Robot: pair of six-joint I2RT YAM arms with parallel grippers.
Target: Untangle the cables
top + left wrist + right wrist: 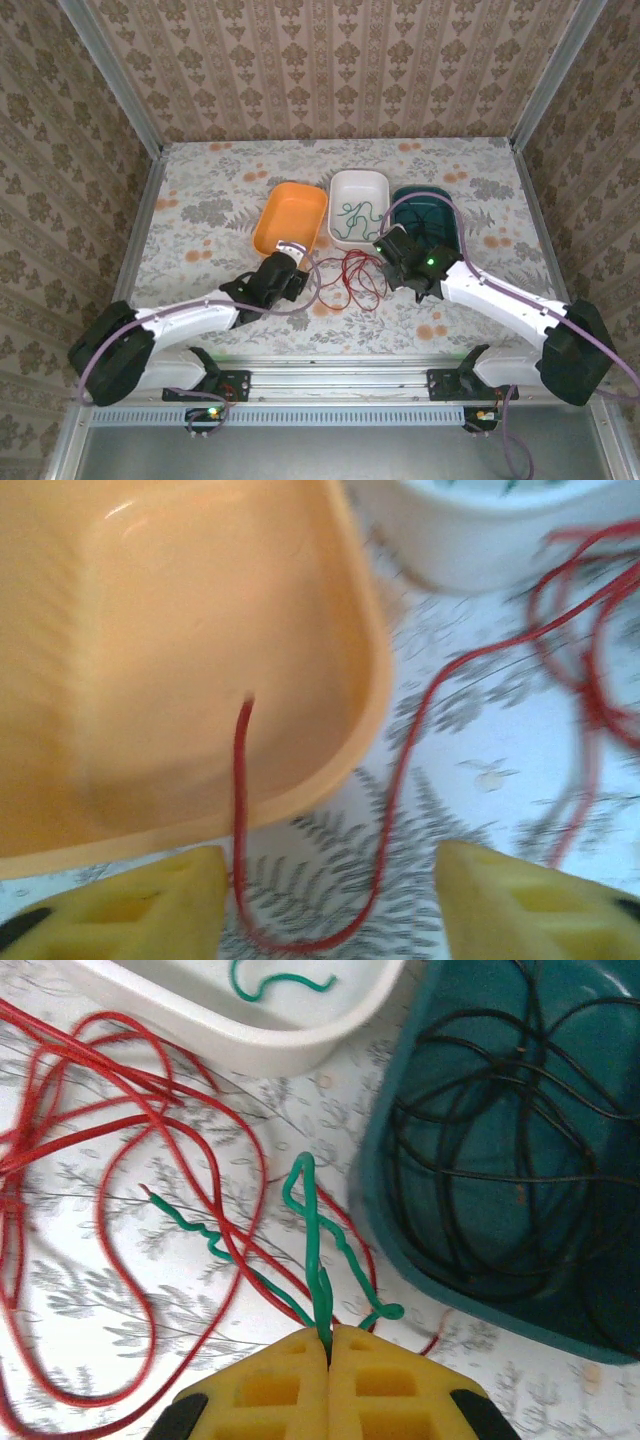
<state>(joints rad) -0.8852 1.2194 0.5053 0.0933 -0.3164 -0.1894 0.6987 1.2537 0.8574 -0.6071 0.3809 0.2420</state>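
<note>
Drawing the green cable (310, 1220) free looked like the step in hand. It lay on the worktop (200, 200) near the white tray (300, 1045), crossing under and over strands of the red cable (408, 750). The right jaws were pressed fully together on its near loop. A slow lift straight up, then a carry toward the white tray, where another green length already lay, would probably serve best. A sideways pull risked dragging the red loops along or snagging the rim of the teal tray (540, 1305), which held the black cables (500, 1175).

The left jaws stood well apart and gripped nothing. A bend of red cable ran between them, its end reaching over the near rim of the orange tray (200, 610). Closing on that bend could pin the red while the green was drawn out.

The left arm (190, 320) reached from its base toward the near edge of the orange tray, wrist low and angled down. The right arm (500, 295) stretched left and far, its wrist just near the gap between the white and teal trays.
</note>
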